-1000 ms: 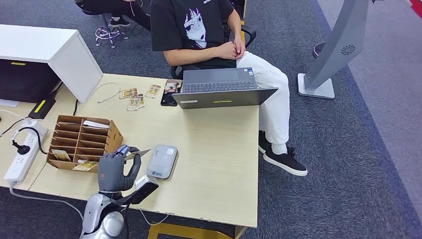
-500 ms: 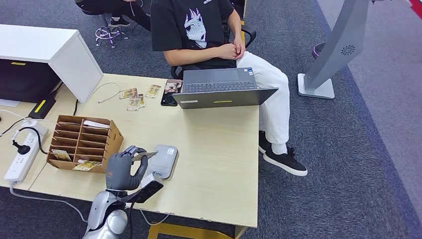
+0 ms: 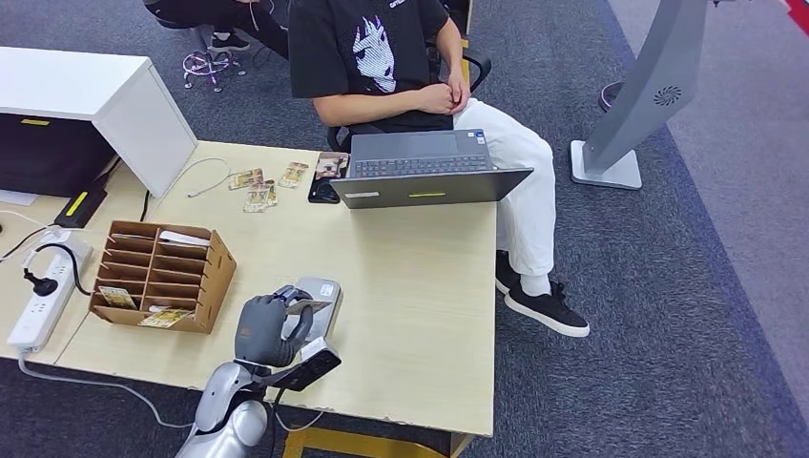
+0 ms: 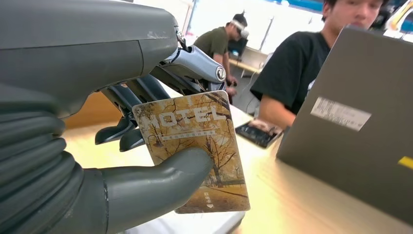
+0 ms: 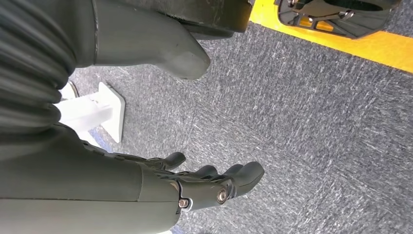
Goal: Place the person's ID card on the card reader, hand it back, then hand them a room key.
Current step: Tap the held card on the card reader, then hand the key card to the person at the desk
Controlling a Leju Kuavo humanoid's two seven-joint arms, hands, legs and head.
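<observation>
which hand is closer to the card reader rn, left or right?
Left. The left hand holds the hotel card right at the card reader on the desk. The right hand hangs open over the carpet, away from the reader.

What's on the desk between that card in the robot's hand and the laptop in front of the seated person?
Only bare desk, as the head view shows. The left hand holds the hotel card over the grey card reader; the laptop sits at the far edge.
</observation>
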